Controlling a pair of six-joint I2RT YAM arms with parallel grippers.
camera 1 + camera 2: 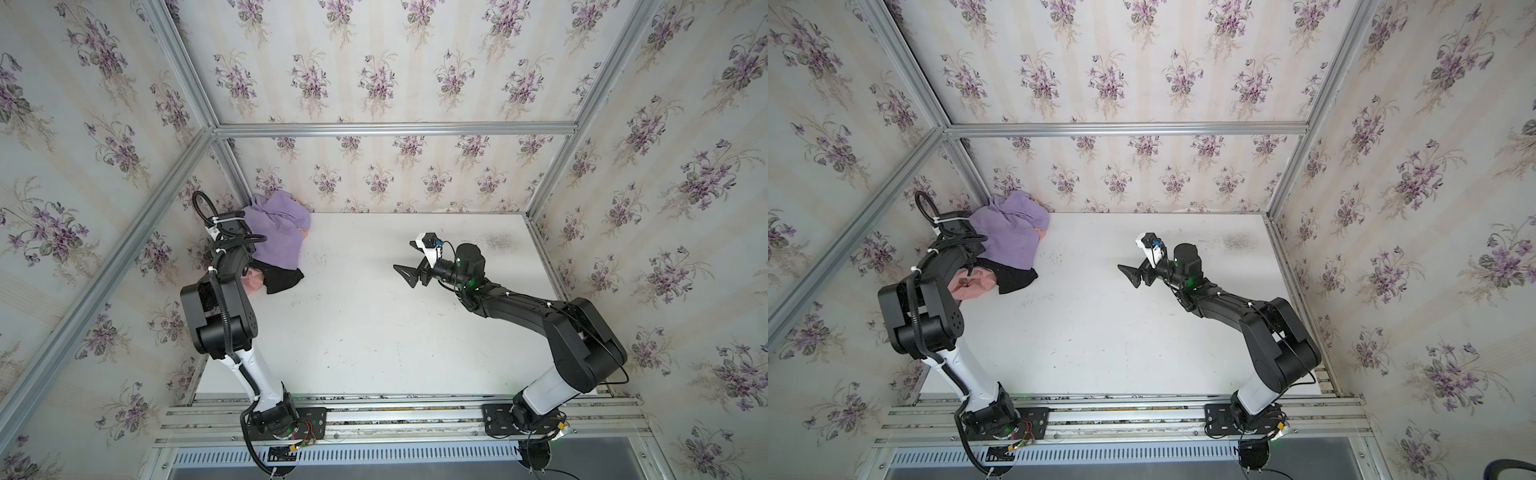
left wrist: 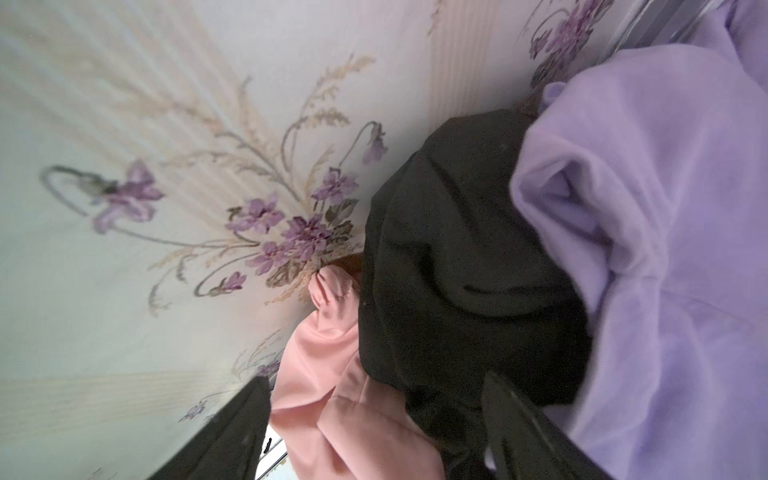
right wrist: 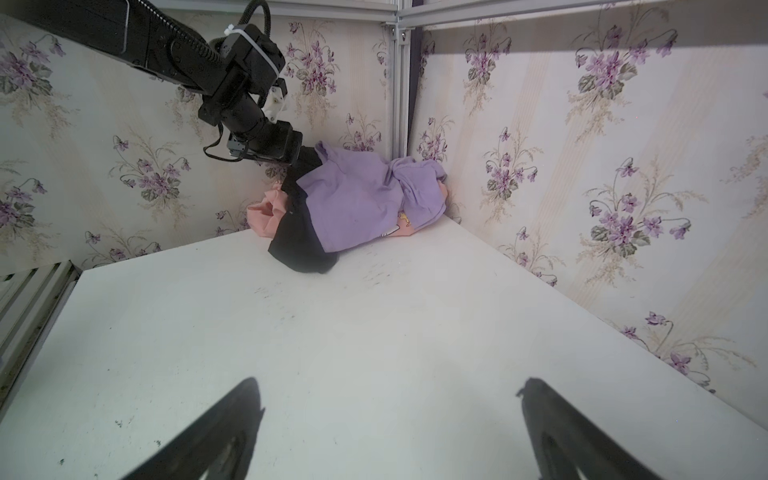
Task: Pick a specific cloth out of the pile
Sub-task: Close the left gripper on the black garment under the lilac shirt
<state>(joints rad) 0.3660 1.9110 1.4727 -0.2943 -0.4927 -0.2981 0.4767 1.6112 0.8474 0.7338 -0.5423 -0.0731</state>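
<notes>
Near to far: the right fingers (image 3: 220,432) are spread wide over bare counter (image 1: 374,332), roughly mid-counter. There's nothing between them and they're well apart from the pile (image 1: 1009,249), so we count them out for this one. The pile sits in the far-left corner of the counter, against the left wall and the back wall. Along the left edge the order is pink cloth (image 1: 971,284) nearest the near edge, then the black cloth (image 1: 282,278), then the lilac cloth (image 1: 278,232) draped on top and running back into the corner. Only a flap of black pokes out from under the lilac's near hem in both top views. In the right wrist view the black cloth (image 3: 299,245) reads as a band running from that flap across toward the left wall, so we take its long axis as crosswise to the left edge, not along it. The left fingers (image 2: 523,428) are at the wall end of that band, hidden under the wrist in both top views. In the left wrist view they're spread and pinching nothing: black mound dead ahead and between them, pink fabric by one finger, lilac just beside the other. So we judge the left fingers should take it, going straight ahead onto the black fold. Margin looks thin: closing where they sit seems likely to catch pink or lilac too.
</notes>
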